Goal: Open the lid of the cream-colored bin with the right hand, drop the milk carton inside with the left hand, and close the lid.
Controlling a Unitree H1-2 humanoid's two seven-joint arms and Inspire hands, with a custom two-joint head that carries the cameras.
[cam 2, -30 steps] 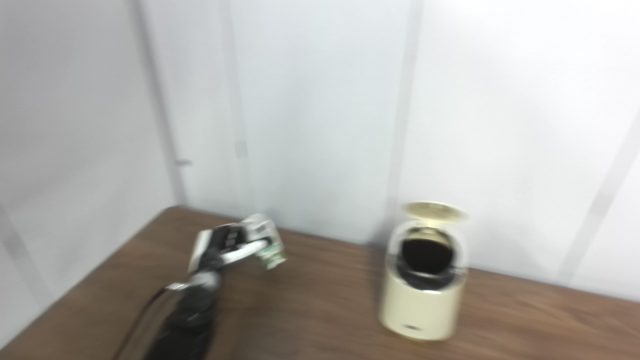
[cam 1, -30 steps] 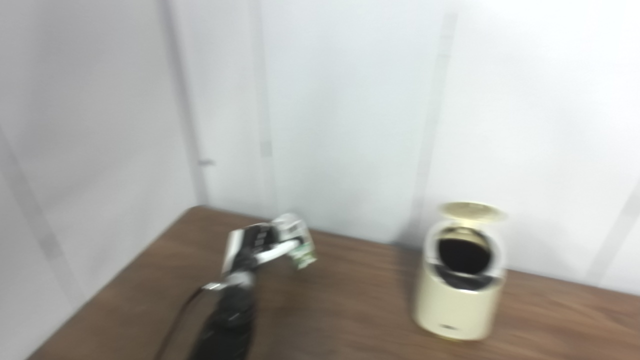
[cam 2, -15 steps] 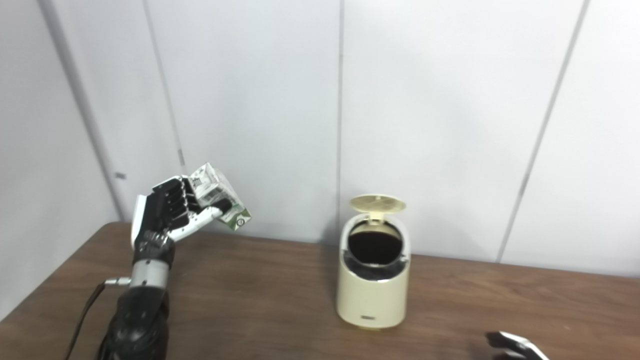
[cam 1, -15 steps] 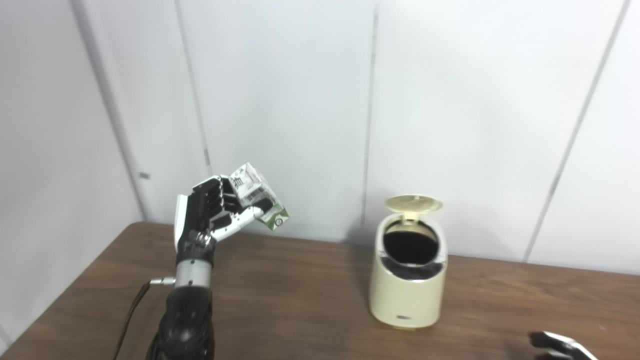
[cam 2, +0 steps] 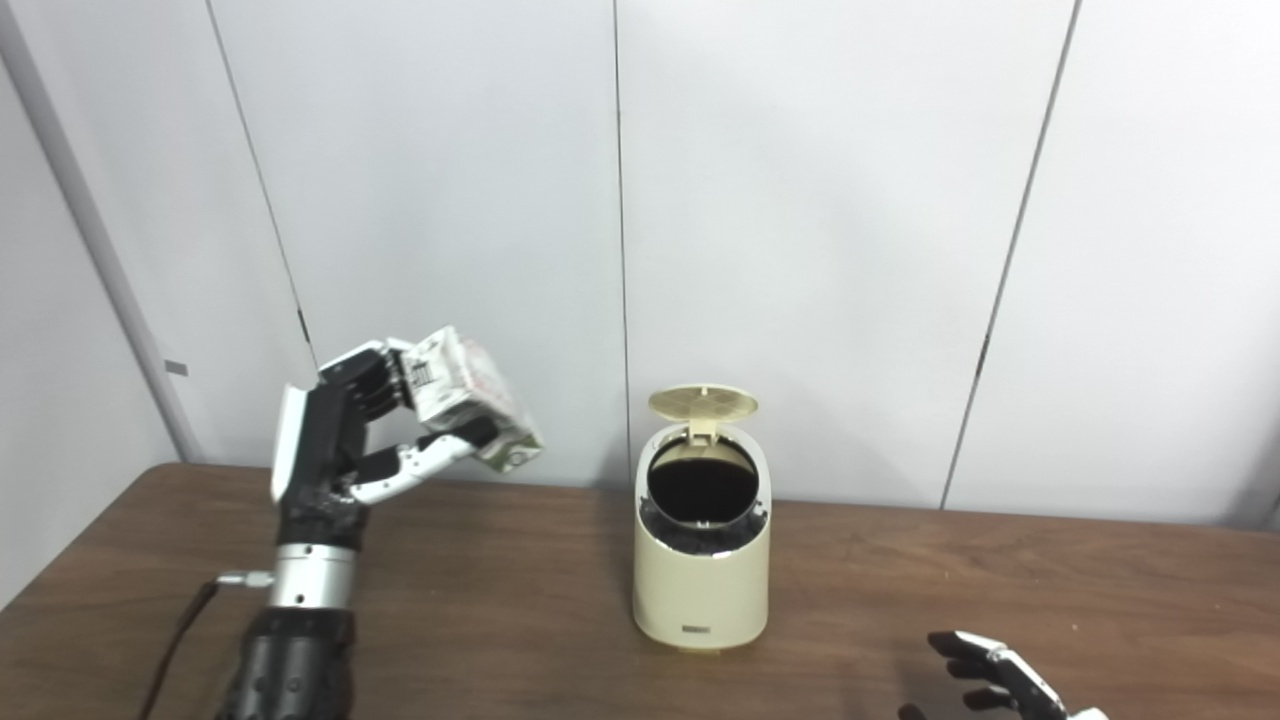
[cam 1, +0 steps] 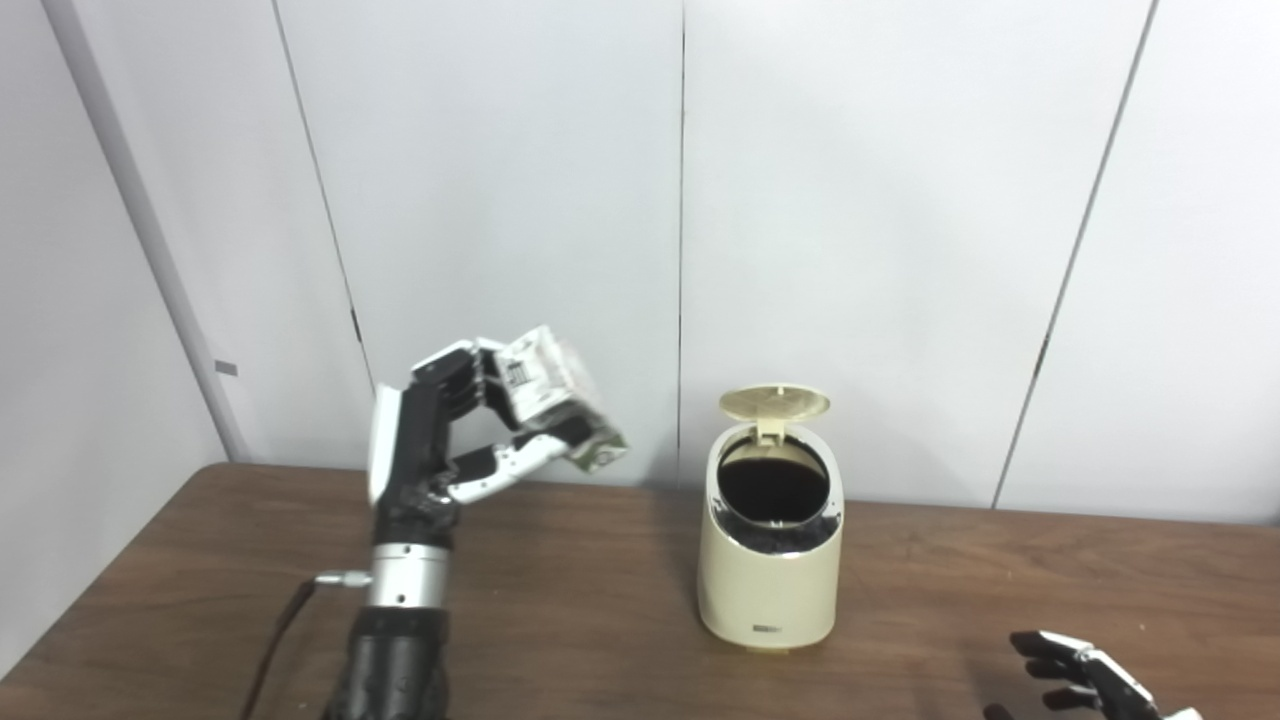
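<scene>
Above the table, left hand (cam 1: 440, 440) closed around the tilted milk carton (cam 1: 553, 409), left of the open-lidded bin (cam 1: 770, 575).

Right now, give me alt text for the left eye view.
The left hand holds a milk carton raised left of a cream-colored bin whose lid stands open on a wooden table. The right hand rests open at the lower right corner.
</scene>
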